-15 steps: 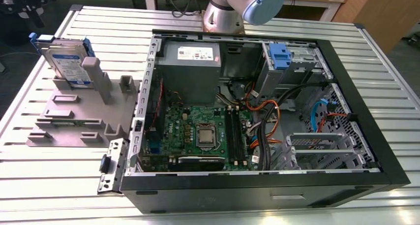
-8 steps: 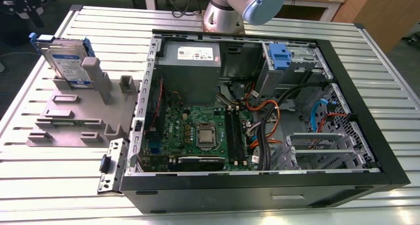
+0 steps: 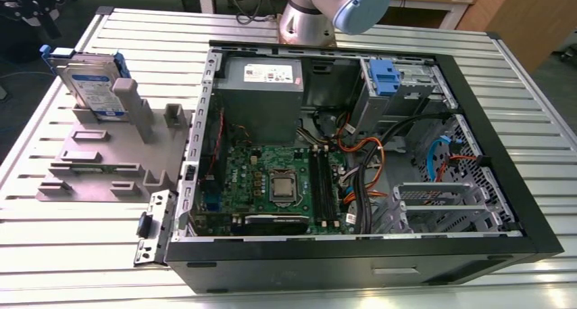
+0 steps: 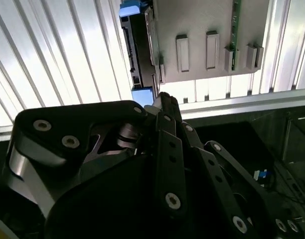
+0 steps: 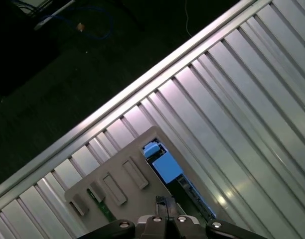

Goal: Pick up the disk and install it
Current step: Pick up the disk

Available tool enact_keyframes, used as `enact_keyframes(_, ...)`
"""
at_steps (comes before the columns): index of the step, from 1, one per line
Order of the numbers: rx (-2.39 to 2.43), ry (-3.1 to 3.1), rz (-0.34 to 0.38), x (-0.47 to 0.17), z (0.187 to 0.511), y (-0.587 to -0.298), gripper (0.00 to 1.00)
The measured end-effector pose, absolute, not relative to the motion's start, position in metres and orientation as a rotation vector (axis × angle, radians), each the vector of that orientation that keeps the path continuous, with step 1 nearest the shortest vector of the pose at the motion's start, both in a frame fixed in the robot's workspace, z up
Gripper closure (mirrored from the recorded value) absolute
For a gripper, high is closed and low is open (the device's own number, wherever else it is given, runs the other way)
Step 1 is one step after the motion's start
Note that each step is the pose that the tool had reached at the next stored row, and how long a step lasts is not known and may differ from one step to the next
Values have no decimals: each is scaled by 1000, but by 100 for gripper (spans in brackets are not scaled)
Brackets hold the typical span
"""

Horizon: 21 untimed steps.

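The disk [image 3: 94,86] stands on edge in a grey holder [image 3: 99,160] on the slatted table, at the exterior view's left; its white-and-blue label and blue side rails show. In both wrist views I look down on its thin top edge [image 4: 137,50] [image 5: 192,195] with a blue rail end [image 5: 165,167]. My gripper [image 3: 27,11] hangs above and just beyond the disk, near the table's far left corner. Its fingertips [image 4: 165,99] [image 5: 165,201] are pressed together, shut on nothing, apart from the disk.
An open black computer case [image 3: 505,187] lies on the table at the exterior view's right, with a motherboard [image 3: 270,180], cables, a grey power supply [image 3: 261,86] and a drive bay with a blue clip [image 3: 383,76]. The arm's base [image 3: 311,18] stands behind it.
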State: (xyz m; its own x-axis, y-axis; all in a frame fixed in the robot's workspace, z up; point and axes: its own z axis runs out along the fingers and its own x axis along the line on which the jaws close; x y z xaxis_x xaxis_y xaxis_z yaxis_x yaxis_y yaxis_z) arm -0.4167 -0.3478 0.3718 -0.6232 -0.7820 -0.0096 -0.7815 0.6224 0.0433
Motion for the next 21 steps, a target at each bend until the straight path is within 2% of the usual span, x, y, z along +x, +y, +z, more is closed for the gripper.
enact_keyframes(21,1539,-2723,-66,-417,372,-348,89)
